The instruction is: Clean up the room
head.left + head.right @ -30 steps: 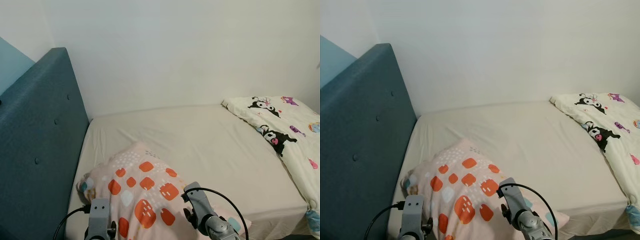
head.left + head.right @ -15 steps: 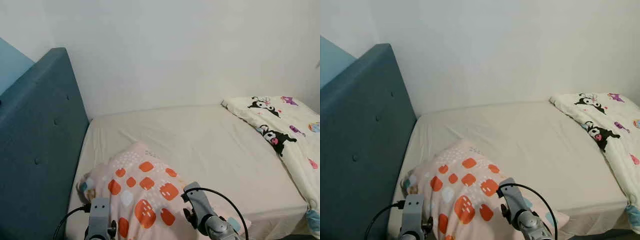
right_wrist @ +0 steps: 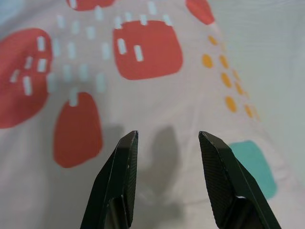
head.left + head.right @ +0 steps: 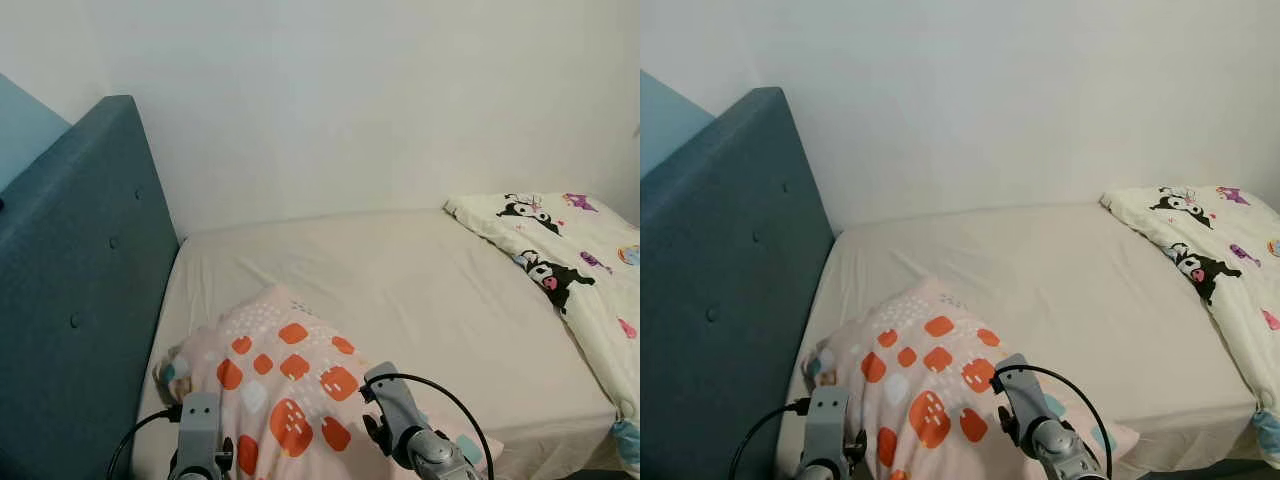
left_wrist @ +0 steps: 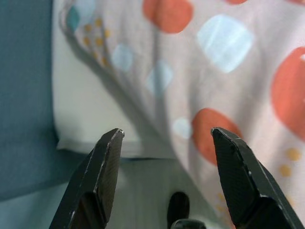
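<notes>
You are at the bed-making step: both arms hover over the pillow (image 4: pixel 285 375), left gripper (image 5: pixel 167 138) and right gripper (image 3: pixel 167 140) spread apart, holding nothing. Next, I judge, you must lower both, clamp its near edge, and carry it toward the headboard (image 4: pixel 80 290).

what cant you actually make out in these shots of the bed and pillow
- The near end of the pink pillow, cut off by the bottom edge of the eye views and partly behind both arms.
- The cartoon blanket, cut off by the right edge.
- The small dark object between the left gripper fingers in the left wrist view: blurred, unidentifiable.
- The floor beside the bed, out of focus there.
</notes>
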Controlling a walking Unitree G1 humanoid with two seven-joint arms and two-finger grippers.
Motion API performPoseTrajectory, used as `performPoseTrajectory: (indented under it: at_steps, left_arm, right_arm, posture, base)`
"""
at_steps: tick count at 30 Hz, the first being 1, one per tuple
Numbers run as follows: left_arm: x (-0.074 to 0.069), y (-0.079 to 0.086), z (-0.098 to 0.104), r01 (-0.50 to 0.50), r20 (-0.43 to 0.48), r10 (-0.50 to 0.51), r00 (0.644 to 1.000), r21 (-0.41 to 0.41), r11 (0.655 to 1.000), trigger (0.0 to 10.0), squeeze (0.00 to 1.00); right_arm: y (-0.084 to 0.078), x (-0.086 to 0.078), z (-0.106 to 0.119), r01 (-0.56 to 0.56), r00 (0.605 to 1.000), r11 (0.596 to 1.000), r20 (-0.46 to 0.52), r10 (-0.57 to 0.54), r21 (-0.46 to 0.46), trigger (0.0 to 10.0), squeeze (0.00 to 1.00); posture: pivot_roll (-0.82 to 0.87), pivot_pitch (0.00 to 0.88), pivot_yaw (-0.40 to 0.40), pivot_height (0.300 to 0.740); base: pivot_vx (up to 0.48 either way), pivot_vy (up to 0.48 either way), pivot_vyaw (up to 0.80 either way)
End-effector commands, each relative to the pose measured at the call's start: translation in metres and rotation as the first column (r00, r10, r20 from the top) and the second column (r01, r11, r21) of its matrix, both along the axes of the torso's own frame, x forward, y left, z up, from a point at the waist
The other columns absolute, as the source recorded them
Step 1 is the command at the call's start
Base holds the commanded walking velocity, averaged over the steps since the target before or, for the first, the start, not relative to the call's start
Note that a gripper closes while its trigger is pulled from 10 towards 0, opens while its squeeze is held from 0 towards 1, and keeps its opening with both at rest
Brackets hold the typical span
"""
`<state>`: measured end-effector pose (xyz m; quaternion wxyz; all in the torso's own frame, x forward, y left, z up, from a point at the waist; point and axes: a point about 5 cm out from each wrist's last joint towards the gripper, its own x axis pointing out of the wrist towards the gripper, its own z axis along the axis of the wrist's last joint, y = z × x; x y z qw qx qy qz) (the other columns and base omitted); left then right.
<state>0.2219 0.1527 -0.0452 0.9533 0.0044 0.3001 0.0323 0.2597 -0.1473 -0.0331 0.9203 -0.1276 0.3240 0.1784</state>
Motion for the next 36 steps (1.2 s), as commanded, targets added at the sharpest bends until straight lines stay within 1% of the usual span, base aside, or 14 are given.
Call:
performPoseTrajectory:
  at_steps: [1, 5, 7, 9, 14, 15, 18, 19, 21, 22, 24, 34, 35, 36]
  left_arm:
    - [0.001, -0.005, 0.000, 0.028, 0.004, -0.028, 1.000, -0.004, 1.000, 10.0, 0.00]
    - [-0.001, -0.005, -0.001, 0.029, 0.002, -0.029, 1.000, 0.001, 1.000, 10.0, 0.00]
    - [-0.006, 0.000, -0.003, 0.006, -0.007, -0.005, 1.000, 0.013, 1.000, 10.0, 0.00]
    - [-0.008, 0.001, -0.004, -0.001, 0.000, 0.001, 1.000, 0.014, 1.000, 10.0, 0.00]
    - [-0.009, 0.002, -0.004, -0.010, 0.009, 0.010, 1.000, 0.009, 1.000, 10.0, 0.00]
    - [-0.010, 0.000, -0.003, -0.006, 0.014, 0.007, 1.000, -0.021, 1.000, 10.0, 0.24]
    - [-0.010, 0.000, -0.003, -0.006, 0.014, 0.007, 1.000, -0.021, 1.000, 10.0, 0.24]
    - [-0.009, -0.003, -0.002, 0.007, 0.026, -0.006, 1.000, -0.045, 0.999, 10.0, 1.00]
    - [-0.009, -0.003, -0.002, 0.007, 0.026, -0.006, 1.000, -0.045, 0.999, 10.0, 1.00]
    - [-0.009, -0.006, -0.001, 0.019, 0.035, -0.017, 0.999, -0.060, 0.998, 10.0, 1.00]
    - [-0.008, -0.007, -0.001, 0.027, 0.040, -0.025, 0.999, -0.068, 0.997, 10.0, 1.00]
    - [-0.007, -0.006, 0.000, 0.030, 0.043, -0.027, 0.999, -0.059, 0.998, 10.0, 1.00]
    - [-0.008, -0.004, -0.001, 0.019, 0.032, -0.018, 0.999, -0.034, 0.999, 10.0, 0.99]
    - [-0.008, -0.004, -0.001, 0.019, 0.032, -0.018, 0.999, -0.034, 0.999, 10.0, 0.99]
  right_arm:
    - [0.007, 0.002, 0.002, -0.019, 1.000, 0.999, 0.007, 0.019, 0.043, 10.0, 0.00]
    - [0.007, 0.001, 0.002, -0.023, 1.000, 0.999, 0.008, 0.023, 0.042, 10.0, 0.00]
    - [0.002, 0.000, 0.000, -0.011, 1.000, 1.000, 0.007, 0.011, 0.005, 10.0, 0.00]
    - [-0.001, 0.000, 0.000, 0.000, 1.000, 1.000, 0.009, 0.000, -0.009, 10.0, 0.00]
    - [-0.004, 0.000, 0.000, 0.012, 1.000, 1.000, 0.010, -0.012, -0.016, 10.0, 0.00]
    - [-0.004, 0.001, 0.001, 0.016, 1.000, 1.000, 0.012, -0.016, -0.005, 10.0, 0.00]
    - [-0.004, 0.001, 0.001, 0.016, 1.000, 1.000, 0.012, -0.016, -0.005, 10.0, 0.00]
    - [-0.004, 0.002, 0.002, 0.021, 1.000, 1.000, 0.016, -0.021, 0.017, 10.0, 1.00]
    - [-0.004, 0.002, 0.002, 0.021, 1.000, 1.000, 0.016, -0.021, 0.017, 10.0, 1.00]
    - [-0.003, 0.003, 0.003, 0.023, 0.999, 0.999, 0.021, -0.024, 0.040, 10.0, 1.00]
    - [-0.003, 0.004, 0.004, 0.025, 0.999, 0.998, 0.023, -0.026, 0.055, 10.0, 1.00]
    - [-0.002, 0.004, 0.004, 0.025, 0.999, 0.998, 0.024, -0.026, 0.064, 10.0, 1.00]
    - [-0.001, 0.003, 0.004, 0.024, 0.999, 0.998, 0.022, -0.025, 0.058, 10.0, 0.64]
    - [-0.001, 0.003, 0.004, 0.024, 0.999, 0.998, 0.022, -0.025, 0.058, 10.0, 0.64]
  posture:
    - [-0.11, 0.000, -0.036, 0.740]
    - [-0.11, 0.000, -0.038, 0.740]
    - [-0.11, 0.000, -0.038, 0.740]
    - [-0.11, 0.000, -0.038, 0.740]
    - [-0.11, 0.000, -0.040, 0.740]
    - [-0.11, 0.000, -0.047, 0.740]
    - [-0.11, 0.000, -0.047, 0.740]
    - [-0.11, 0.000, -0.048, 0.740]
    - [-0.11, 0.000, -0.048, 0.740]
    - [-0.11, 0.000, -0.049, 0.740]
    - [-0.11, 0.000, -0.047, 0.740]
    - [-0.11, 0.000, -0.045, 0.740]
    - [-0.11, 0.000, -0.042, 0.740]
    - [-0.11, 0.000, -0.042, 0.740]
  base:
    - [0.000, 0.000, 0.00]
    - [0.000, 0.000, 0.00]
    - [0.000, 0.000, 0.00]
    - [0.000, 0.000, 0.00]
    - [0.000, 0.000, 0.00]
    - [0.000, 0.000, 0.00]
    - [0.000, 0.000, 0.00]
    - [0.000, 0.000, 0.00]
    - [0.000, 0.000, 0.00]
    - [0.000, 0.000, 0.00]
    - [0.000, 0.000, 0.00]
    - [0.000, 0.000, 0.00]
    - [0.000, 0.000, 0.00]
    - [0.000, 0.000, 0.00]
